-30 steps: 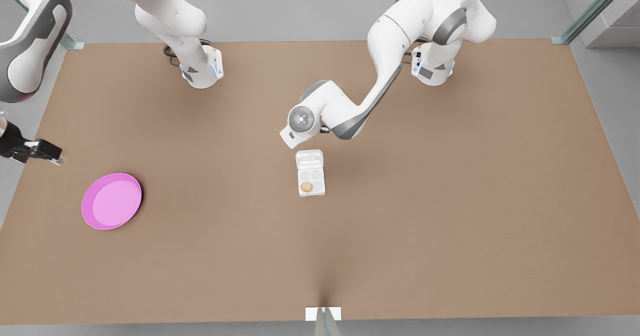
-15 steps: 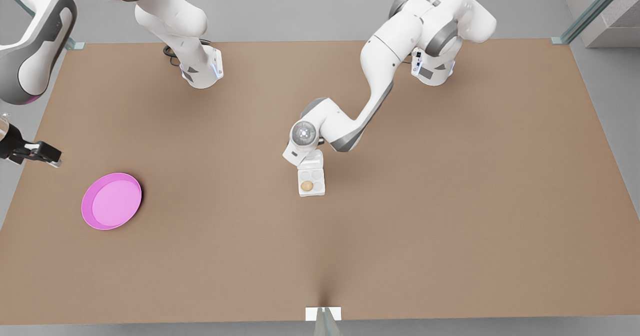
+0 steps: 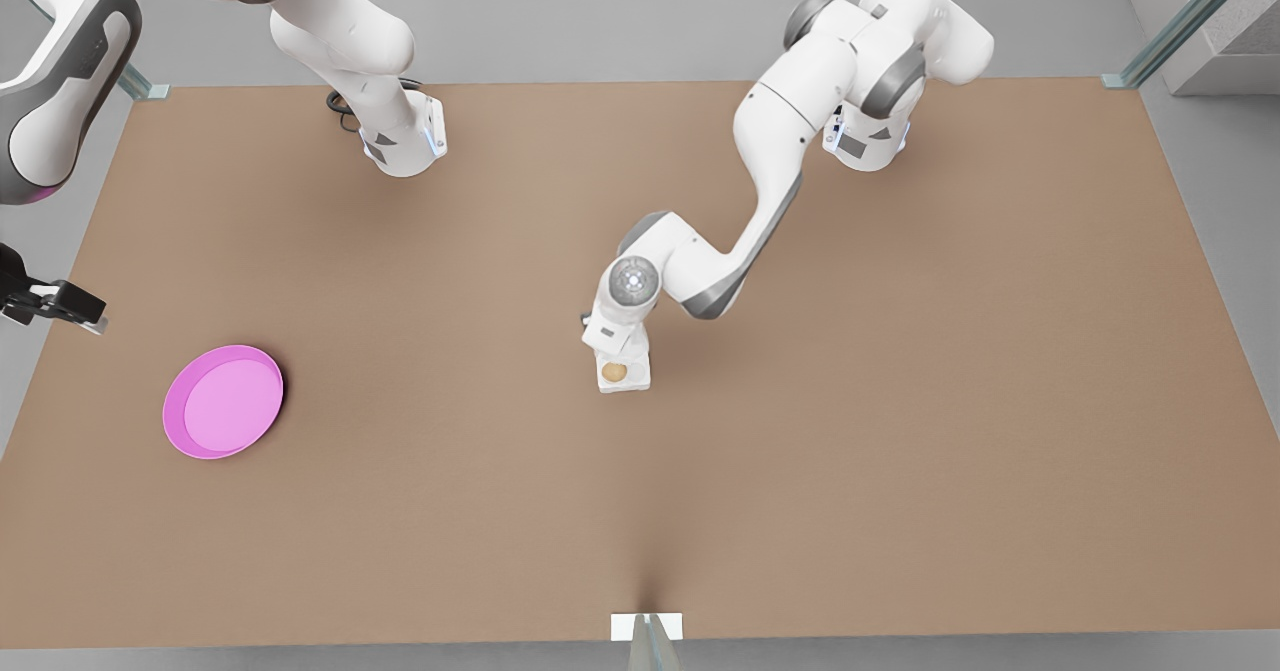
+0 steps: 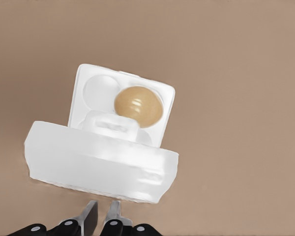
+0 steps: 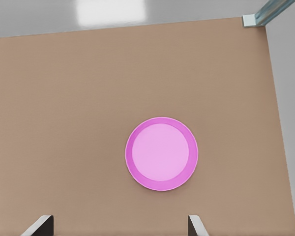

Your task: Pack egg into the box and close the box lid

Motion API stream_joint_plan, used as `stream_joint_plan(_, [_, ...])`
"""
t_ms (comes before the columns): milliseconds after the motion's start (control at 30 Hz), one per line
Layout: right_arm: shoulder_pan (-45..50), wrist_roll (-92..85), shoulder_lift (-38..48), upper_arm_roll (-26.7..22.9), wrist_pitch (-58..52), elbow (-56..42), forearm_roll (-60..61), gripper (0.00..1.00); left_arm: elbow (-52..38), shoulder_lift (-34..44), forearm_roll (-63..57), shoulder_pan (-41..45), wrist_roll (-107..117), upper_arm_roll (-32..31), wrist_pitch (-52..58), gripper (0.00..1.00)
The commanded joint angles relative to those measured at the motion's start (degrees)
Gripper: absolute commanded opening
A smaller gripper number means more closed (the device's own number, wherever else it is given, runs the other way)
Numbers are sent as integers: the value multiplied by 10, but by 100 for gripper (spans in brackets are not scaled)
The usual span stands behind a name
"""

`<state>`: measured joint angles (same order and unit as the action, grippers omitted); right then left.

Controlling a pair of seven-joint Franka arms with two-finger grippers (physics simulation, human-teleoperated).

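A glossy highlight is seen on the smooth tan egg (image 4: 137, 105). The box (image 4: 155, 96) and box lid (image 4: 101, 164), just ahead of the left claw (image 4: 102, 216), look like smooth, faintly shiny white plastic. The brown surface (image 3: 900, 401) appears matt.

A broad brown table (image 3: 900, 431) with a matte, even surface spans the scene. Grey floor (image 3: 620, 11) borders it on all sides. Beyond the table's far corner on the front view's right runs a slanted metal rail (image 3: 1180, 21), with a speckled grey wall (image 3: 1240, 11) just behind that rail. Soft light falls evenly on the table.
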<state>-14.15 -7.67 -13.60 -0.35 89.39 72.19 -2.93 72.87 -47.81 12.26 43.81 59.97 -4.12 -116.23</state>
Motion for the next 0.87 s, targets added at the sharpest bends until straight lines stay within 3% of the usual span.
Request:
stream_joint_plan(0, [-1,4,1,0,1,0,1,100,0,0,0,-1,19,0,-33,33])
stream_joint_plan(167, [-3,3,1,-1,1,0,0,100,-9,23,-1,-20,7,1,19,32])
stream_joint_plan(200, [-2,4,1,-1,1,0,0,100,-24,48,0,-22,-4,3,99,32])
stream_joint_plan(267, [-3,3,1,-1,1,0,0,100,-141,65,2,-74,-34,6,321,34])
stream_joint_plan(300, [-3,3,1,-2,1,0,0,100,-142,104,4,-130,-92,6,385,45])
stream_joint_plan(333, [-3,7,1,-1,1,0,0,100,-142,119,0,-195,-221,8,456,68])
stream_joint_plan(367, [-3,9,1,-1,1,0,2,100,-142,137,-14,-255,-322,11,486,100])
stream_joint_plan(500, [0,11,1,0,1,-1,10,100,-200,188,-42,-413,-514,11,483,100])
stream_joint_plan(533, [0,12,1,0,1,0,10,100,-178,245,-63,-423,-555,15,477,100])
stream_joint_plan(600, [0,11,1,0,1,0,7,100,-2,373,-67,-402,-618,62,363,100])
stream_joint_plan(833, [3,8,1,0,1,0,-16,100,28,369,-65,-391,-626,61,327,100])
